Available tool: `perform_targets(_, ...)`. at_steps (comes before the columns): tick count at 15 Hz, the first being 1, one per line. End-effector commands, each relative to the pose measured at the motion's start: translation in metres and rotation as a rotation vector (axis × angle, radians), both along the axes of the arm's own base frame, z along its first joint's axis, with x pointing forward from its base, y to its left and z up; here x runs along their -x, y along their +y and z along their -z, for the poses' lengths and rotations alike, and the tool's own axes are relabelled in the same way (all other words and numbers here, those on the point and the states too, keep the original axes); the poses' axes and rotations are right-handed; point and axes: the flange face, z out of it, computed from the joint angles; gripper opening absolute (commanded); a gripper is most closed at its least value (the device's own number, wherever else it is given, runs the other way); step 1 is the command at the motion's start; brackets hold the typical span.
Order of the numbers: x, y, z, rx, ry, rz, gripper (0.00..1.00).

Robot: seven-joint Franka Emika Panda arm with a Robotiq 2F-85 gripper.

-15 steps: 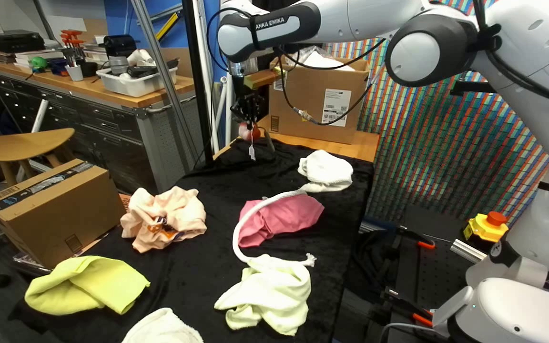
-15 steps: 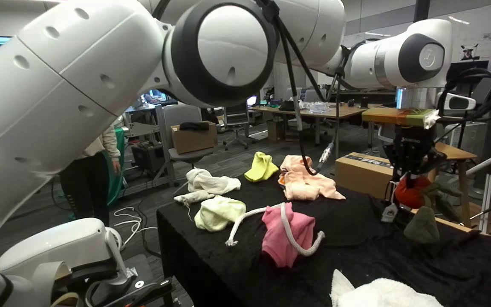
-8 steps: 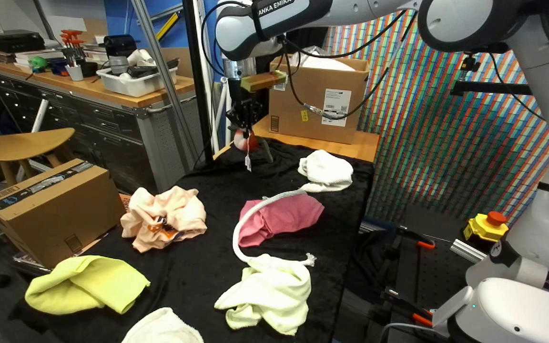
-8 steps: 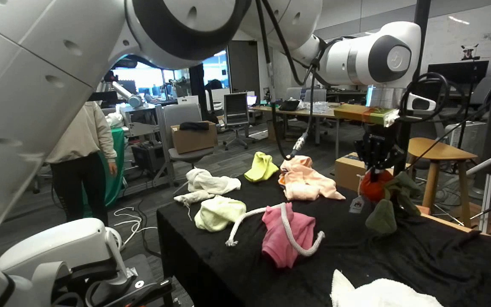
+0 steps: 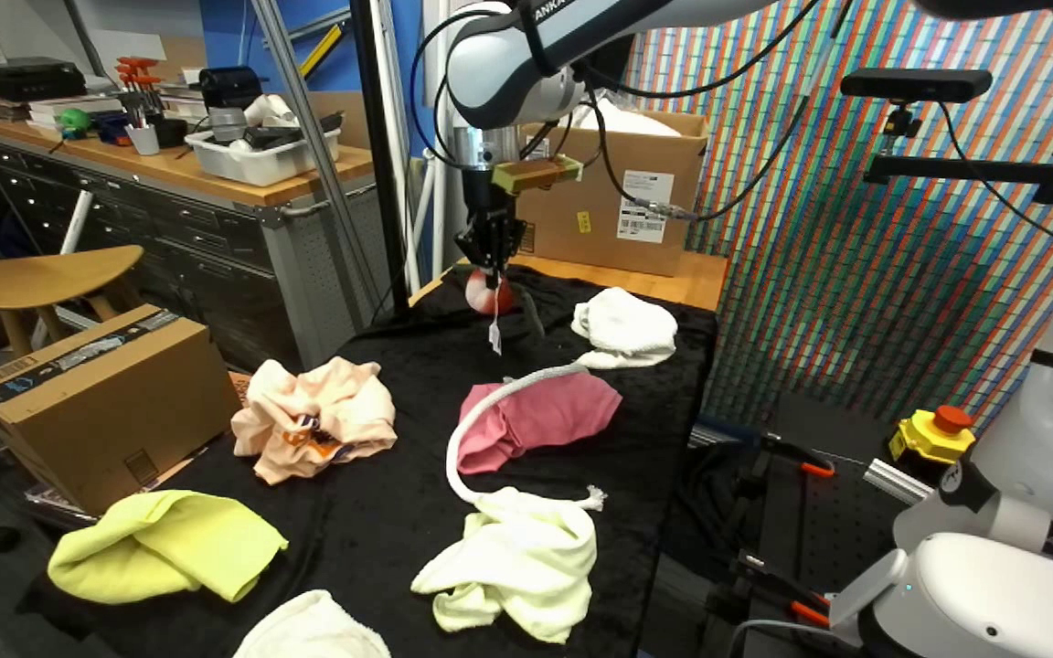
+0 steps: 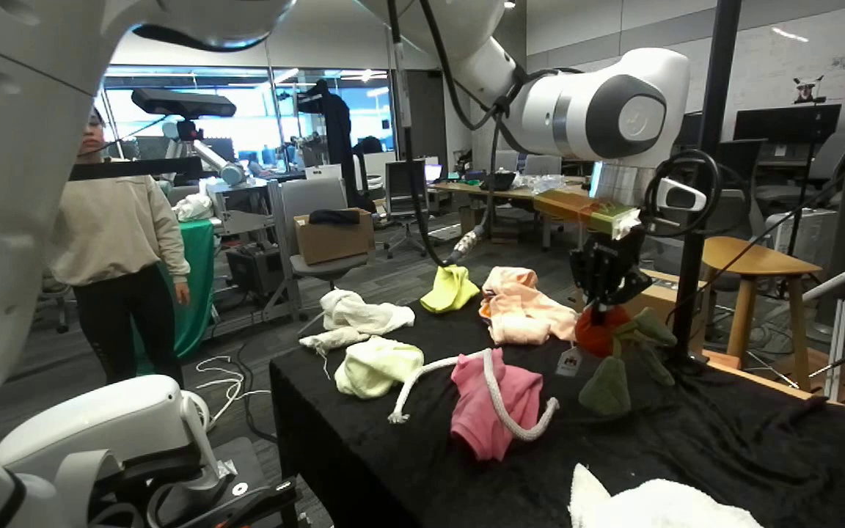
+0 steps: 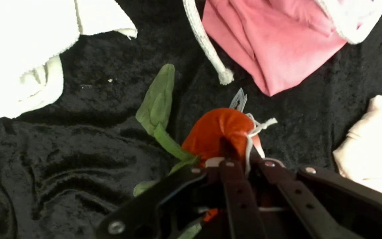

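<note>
1. Grip: the gripper (image 6: 598, 315) is found closed on a radish-like plush toy (image 7: 222, 127), its red body pinched between drawn-in jaws.
2. Location: the toy is held over the black velvet cloth (image 7: 310, 126), near the pink cloth (image 7: 284, 49) and, in the wrist view, between the white towel (image 7: 18, 43) and the peach cloth (image 7: 373, 139). Whether the velvet is touched by the green leaves (image 6: 606, 389) cannot be told.
3. Slippage risk: a soft, rounded body is held by narrow jaws; by a twist or sudden stop it could be rotated or squeezed out.
4. Dragging risk: the leaves are hung loosely. If the toy is lowered or shifted sideways, they could be bent under, or the velvet rucked.
5. Snagging risk: the white string (image 7: 249, 146) is run close beside the jaws; on opening, clean release could be prevented by it.
6. Entanglement risk: the paper tag (image 7: 238, 101) is seen near the frayed end of the white rope (image 7: 207, 49). By a low sideways move, the rope could be caught and the pink cloth displaced.
</note>
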Motion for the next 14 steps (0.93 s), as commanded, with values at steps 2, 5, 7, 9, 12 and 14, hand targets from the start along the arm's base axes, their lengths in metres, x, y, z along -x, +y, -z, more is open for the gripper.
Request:
perform_targets(2,0.057,0.010,0.001,-0.075,-0.068,-0.136,0.08)
perform_targets(5,0.092,0.015,0.016,-0.115,-0.109,-0.220,0.08)
perform_targets(7,0.116,0.018,0.027,-0.136,-0.147,-0.264,0.08)
perform_targets(9,0.142,0.021,0.045,-0.148,-0.189,-0.303,0.08)
perform_targets(12,0.162,0.028,0.068,-0.167,-0.253,-0.318,0.08)
perform_targets(14,0.165,0.034,0.080,-0.179,-0.291,-0.324,0.08)
